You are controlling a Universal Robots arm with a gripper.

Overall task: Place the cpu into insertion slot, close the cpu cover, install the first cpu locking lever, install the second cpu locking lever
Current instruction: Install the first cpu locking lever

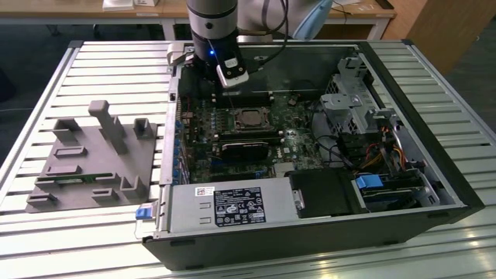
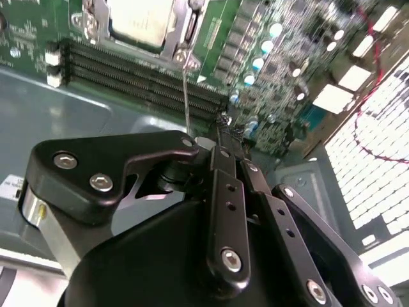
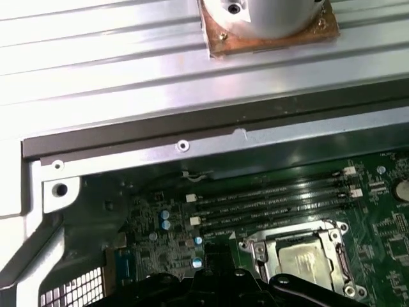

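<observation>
The cpu [image 1: 250, 118] lies pale silver in the insertion slot [image 1: 263, 123] on the green motherboard inside the open computer case. Both wrist views show its metal face [image 2: 140, 19] [image 3: 299, 259]. The cpu cover [image 3: 258, 252] [image 2: 186, 29] lies flat around the chip as a silver frame. A thin wire locking lever [image 2: 185, 89] stands up from the socket's edge and reaches close beside my fingertips; I cannot tell whether it touches them. My gripper [image 1: 232, 82] [image 2: 222, 121] hangs just above the socket's far side, fingers drawn together.
Black memory slots [image 3: 268, 204] run beside the socket. A black heatsink block [image 1: 244, 150] and the grey power supply [image 1: 225, 206] lie nearer the case front. A drive cage [image 1: 364, 110] with cables fills the exterior view's right. A grey fixture plate [image 1: 93, 157] rests outside, left.
</observation>
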